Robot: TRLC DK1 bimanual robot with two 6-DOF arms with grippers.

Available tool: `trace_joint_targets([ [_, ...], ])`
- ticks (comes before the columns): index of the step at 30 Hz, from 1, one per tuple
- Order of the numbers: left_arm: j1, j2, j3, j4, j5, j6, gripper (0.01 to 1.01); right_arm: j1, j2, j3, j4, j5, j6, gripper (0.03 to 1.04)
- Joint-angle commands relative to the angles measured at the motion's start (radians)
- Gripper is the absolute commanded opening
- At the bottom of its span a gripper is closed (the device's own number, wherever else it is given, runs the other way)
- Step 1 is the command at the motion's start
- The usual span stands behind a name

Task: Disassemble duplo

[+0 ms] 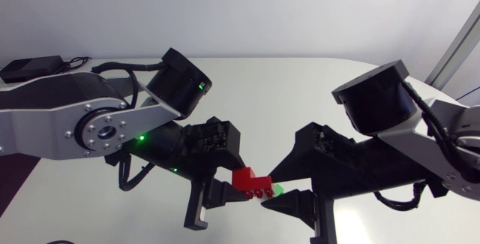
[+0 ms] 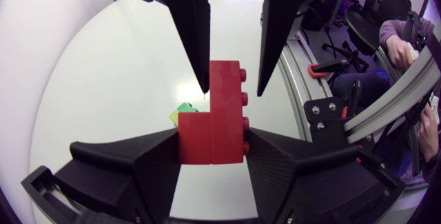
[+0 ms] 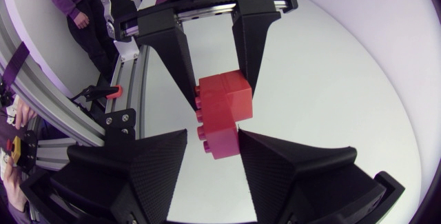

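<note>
1. A white table [image 1: 315,86] carries both arms. The left arm [image 1: 60,120] comes in from the left and the right arm [image 1: 442,135] from the right. Their black grippers meet tip to tip near the middle of the table, toward its near edge.
2. The red block [image 2: 226,107] sits between the two grippers. It is L-shaped, and a seam runs down it between a short red piece and a taller red piece. The taller piece has round studs along one side.
3. The left gripper [image 2: 210,147] is clamped on the red block. Both of its broad fingers [image 2: 145,165] press flat against opposite sides of the block, at the end where the short piece sits.
4. The right gripper [image 3: 212,138] faces the left one from the right, with its fingers set apart around the other end of the red block. In the right wrist view one finger lies against the block's smooth side. A thin gap shows between the other finger and the studs, so this gripper does not clamp the block.
5. A green piece [image 1: 277,190] peeks out at the right side of the red block, just beside the right gripper's near finger. In the left wrist view only a corner of it shows behind the short red piece. I cannot tell whether it is joined to the red block.
6. Three small green lights [image 1: 140,137] glow on the left arm, two on its wrist and one farther back on the round joint.
</note>
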Motion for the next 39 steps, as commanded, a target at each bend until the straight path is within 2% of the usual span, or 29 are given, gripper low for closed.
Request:
trace_joint_targets([
  [1,-0.013,0.023,0.045,-0.010,0.020,0.015,0.290,0.021,0.006,-0.028,0.016,-0.002,0.019,0.37],
  [3,-0.016,0.029,0.056,-0.022,0.028,0.015,0.290,0.023,0.009,-0.030,0.019,-0.002,0.019,0.35],
  [4,-0.019,0.032,0.060,-0.026,0.031,0.015,0.290,0.023,0.009,-0.033,0.021,-0.002,0.017,0.29],
  [12,-0.021,0.040,0.076,-0.040,0.046,0.006,0.295,0.056,-0.020,-0.071,0.032,0.001,-0.001,0.16],
  [14,-0.016,0.040,0.074,-0.042,0.046,0.006,0.313,0.058,-0.036,-0.080,0.032,0.015,-0.001,0.16],
  [15,-0.013,0.040,0.076,-0.043,0.046,0.006,0.364,0.056,-0.039,-0.083,0.032,0.017,-0.004,0.16],
  [17,-0.002,0.034,0.077,-0.043,0.048,0.003,0.649,0.056,-0.059,-0.094,0.032,0.024,-0.010,0.16],
  [19,0.019,0.025,0.088,-0.051,0.060,-0.003,0.843,0.058,-0.086,-0.103,0.033,0.055,-0.018,0.16],
  [20,0.038,0.021,0.102,-0.066,0.089,-0.003,0.921,0.059,-0.095,-0.108,0.033,0.067,-0.023,0.16],
  [21,0.059,0.021,0.119,-0.088,0.119,-0.003,0.944,0.062,-0.103,-0.112,0.032,0.073,-0.026,0.16],
  [26,0.143,0.069,0.217,-0.209,0.277,0.009,0.944,0.121,-0.158,-0.137,0.032,0.130,-0.026,0.16],
  [31,0.168,0.175,0.341,-0.418,0.428,0.107,0.918,0.210,-0.238,-0.117,0.019,0.196,0.005,0.16],
  [34,0.168,0.247,0.412,-0.530,0.462,0.172,0.861,0.256,-0.273,-0.088,-0.005,0.244,0.008,0.16],
  [37,0.157,0.313,0.467,-0.657,0.481,0.262,0.851,0.291,-0.281,-0.071,-0.008,0.293,0.008,0.16],
  [39,0.146,0.337,0.485,-0.692,0.484,0.285,0.811,0.308,-0.287,-0.066,-0.007,0.308,0.011,0.16],
])
